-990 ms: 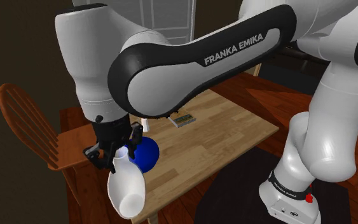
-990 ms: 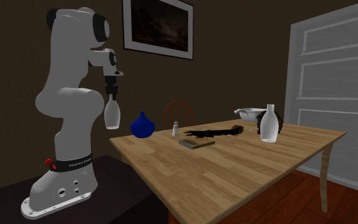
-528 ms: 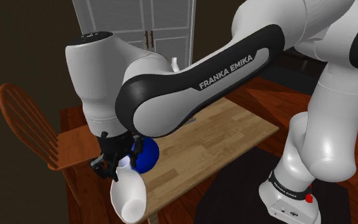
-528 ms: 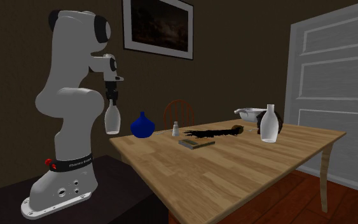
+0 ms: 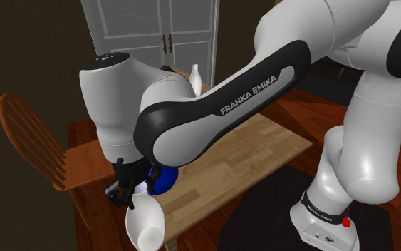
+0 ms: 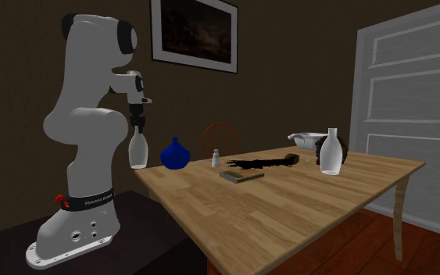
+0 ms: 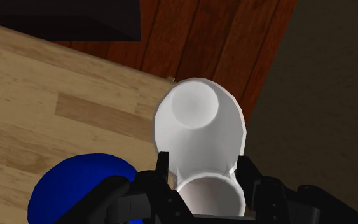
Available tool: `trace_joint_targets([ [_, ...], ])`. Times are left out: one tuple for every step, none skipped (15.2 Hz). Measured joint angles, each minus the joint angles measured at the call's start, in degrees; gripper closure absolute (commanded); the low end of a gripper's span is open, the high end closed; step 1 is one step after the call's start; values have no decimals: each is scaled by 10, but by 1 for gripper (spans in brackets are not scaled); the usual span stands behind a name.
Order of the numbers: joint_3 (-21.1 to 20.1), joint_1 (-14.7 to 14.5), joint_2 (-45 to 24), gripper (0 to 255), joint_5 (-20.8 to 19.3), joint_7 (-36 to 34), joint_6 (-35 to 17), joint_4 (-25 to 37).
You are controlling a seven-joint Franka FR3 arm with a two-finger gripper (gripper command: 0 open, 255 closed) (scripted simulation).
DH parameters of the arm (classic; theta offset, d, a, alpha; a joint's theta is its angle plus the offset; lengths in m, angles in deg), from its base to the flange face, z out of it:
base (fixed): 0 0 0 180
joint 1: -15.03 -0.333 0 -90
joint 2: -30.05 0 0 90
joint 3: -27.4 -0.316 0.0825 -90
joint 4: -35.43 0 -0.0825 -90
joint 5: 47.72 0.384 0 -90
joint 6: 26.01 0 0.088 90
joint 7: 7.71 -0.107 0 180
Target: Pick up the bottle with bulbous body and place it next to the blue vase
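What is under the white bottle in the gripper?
Below the white bottle, clasped by the gripper, lie the wooden table's edge and reddish floorboards. Its body covers the spot directly beneath.

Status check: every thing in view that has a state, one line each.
gripper: shut on the white bottle's neck
white bottle: held upright at the table corner, beside the vase; contact with the table unclear
blue vase: upright on the table, not held
second bottle: upright on the table, far from the gripper
small shaker: upright on the table
white door: shut
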Motion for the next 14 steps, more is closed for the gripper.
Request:
trace_joint_targets([
  [0, 0, 0, 255, 0, 0, 0, 0],
  [0, 0, 0, 255, 0, 0, 0, 0],
  [0, 0, 0, 0, 0, 0, 0, 0],
  [0, 0, 0, 0, 0, 0, 0, 0],
  [0, 0, 0, 0, 0, 0, 0, 0],
  [0, 0, 0, 0, 0, 0, 0, 0],
  [0, 0, 0, 0, 0, 0, 0, 0],
  [0, 0, 0, 0, 0, 0, 0, 0],
  [0, 0, 0, 0, 0, 0, 0, 0],
  [0, 0, 3, 0, 2, 1, 8, 6],
  [-1, 1, 11, 0, 6, 4, 20, 11],
  [-1, 2, 16, 0, 10, 7, 35, 22],
  [-1, 2, 22, 0, 13, 8, 49, 31],
  [-1, 2, 21, 0, 13, 9, 59, 41],
])
